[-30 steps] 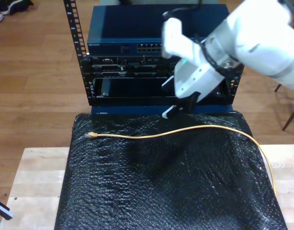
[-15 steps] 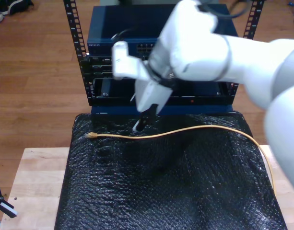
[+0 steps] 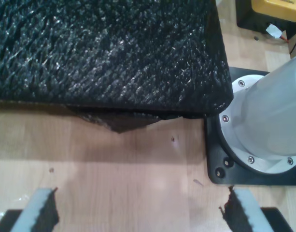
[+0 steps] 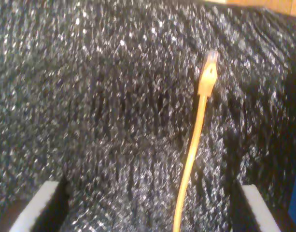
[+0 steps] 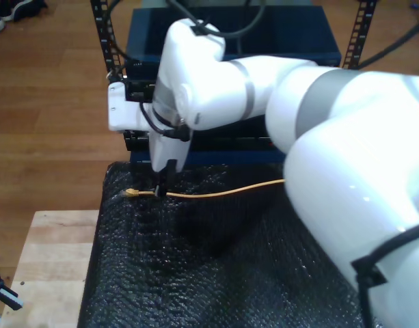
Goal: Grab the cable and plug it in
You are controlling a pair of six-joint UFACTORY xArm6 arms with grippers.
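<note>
Second wrist view: my second end effector (image 4: 148,208) stands open astride the cable (image 4: 192,159) on black padding (image 4: 90,96); plug (image 4: 209,72) blurred. My first end effector (image 3: 138,212) stands open, empty, over the desk (image 3: 138,159).

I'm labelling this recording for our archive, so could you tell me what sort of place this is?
Probably a robotics lab or test bench set up for network work: a rack of networking gear stands behind a wooden table covered by a black padded mat, with a yellow cable lying on it.
</note>
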